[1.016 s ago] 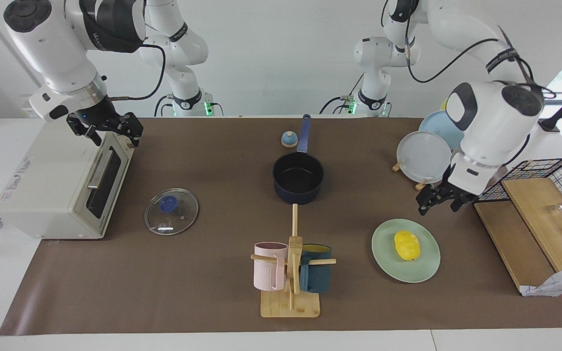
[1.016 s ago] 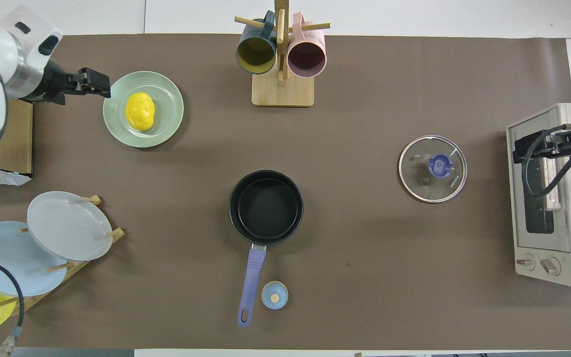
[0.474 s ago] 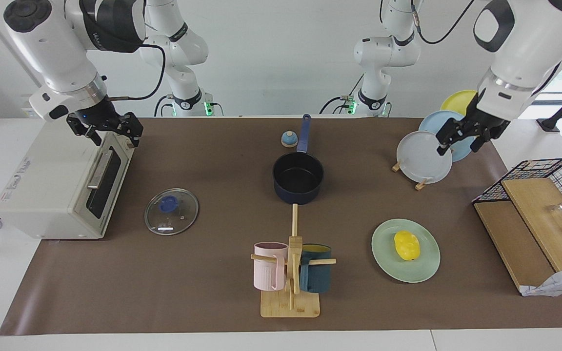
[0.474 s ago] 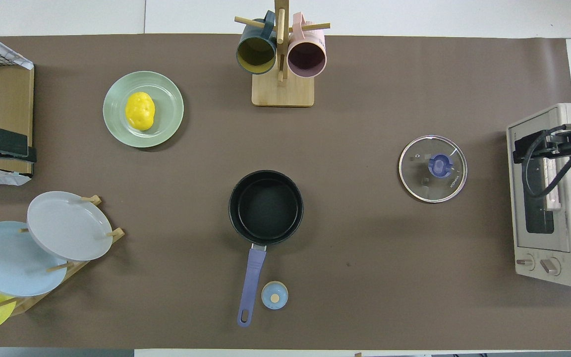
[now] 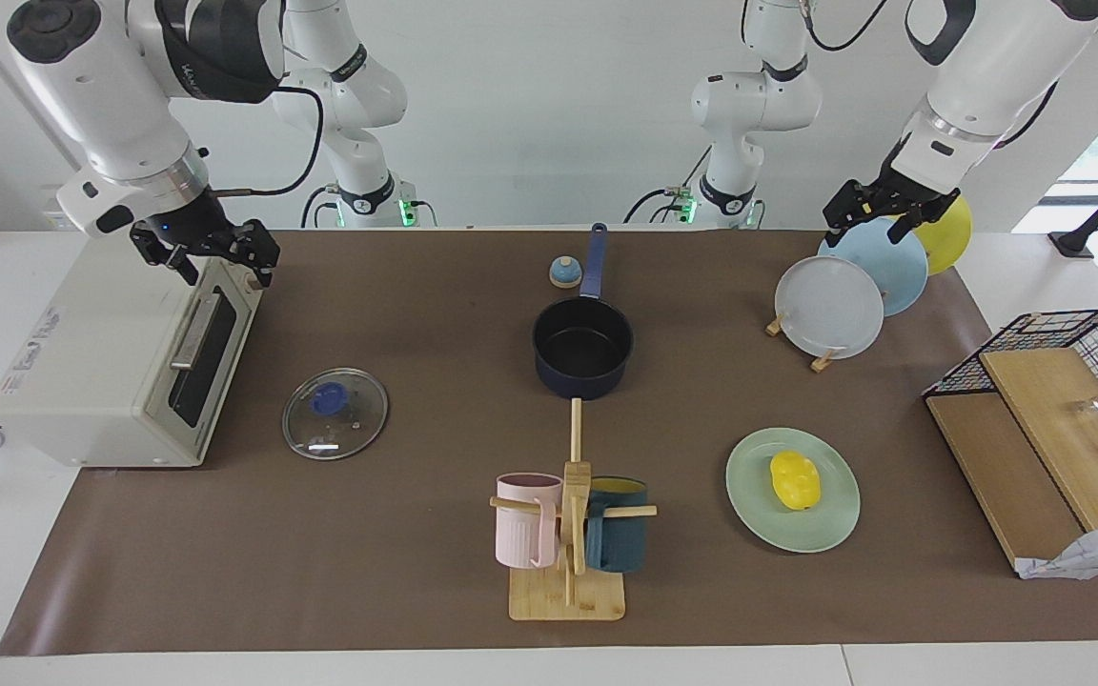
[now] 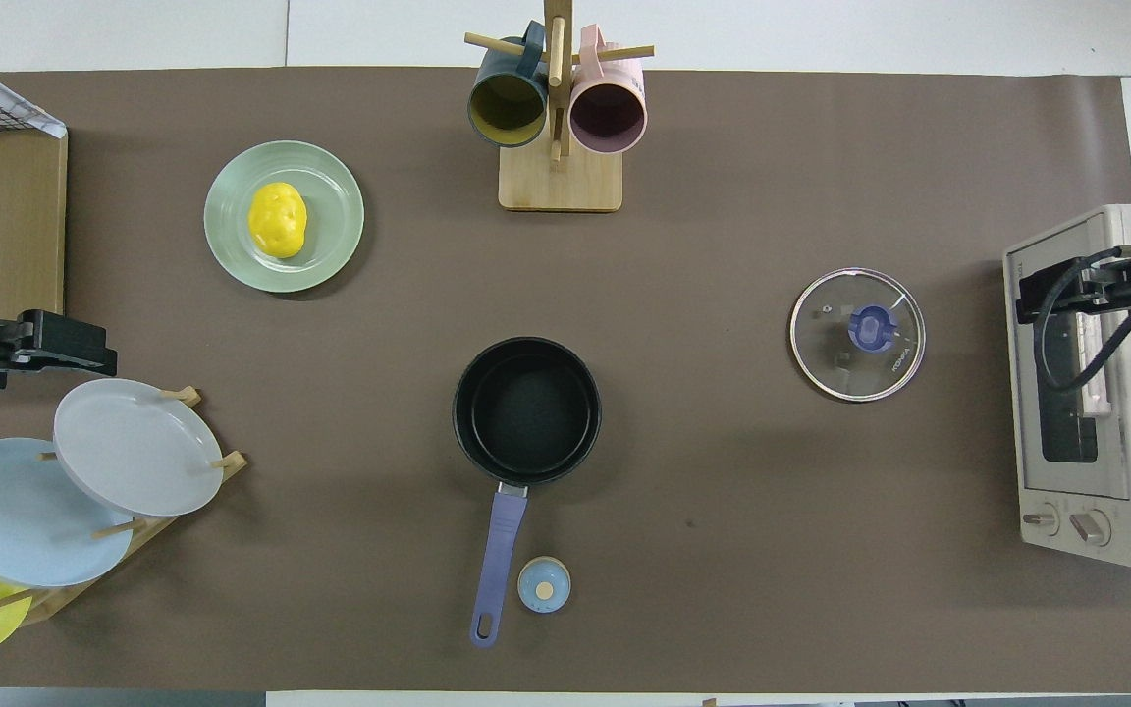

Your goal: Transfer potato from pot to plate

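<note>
The yellow potato (image 5: 795, 479) lies on the mint-green plate (image 5: 749, 500), toward the left arm's end of the table; both also show in the overhead view, the potato (image 6: 277, 220) on the plate (image 6: 335, 241). The navy pot (image 5: 582, 348) stands empty mid-table with its blue handle toward the robots; it also shows in the overhead view (image 6: 526, 407). My left gripper (image 5: 868, 227) is open and empty, up in the air over the plate rack, also in the overhead view (image 6: 84, 346). My right gripper (image 5: 225, 262) waits open and empty over the toaster oven.
A rack (image 5: 830, 305) holds grey-white, light blue and yellow plates. A mug tree (image 5: 568, 534) with pink and teal mugs stands farther out than the pot. A glass lid (image 5: 335, 413), toaster oven (image 5: 120, 353), small blue bell (image 5: 564, 272) and wire basket with boards (image 5: 1045, 400) are there.
My left gripper rose from beside the mint plate and swung toward the robots, ending over the plate rack. The potato, plate, pot and right arm have not moved.
</note>
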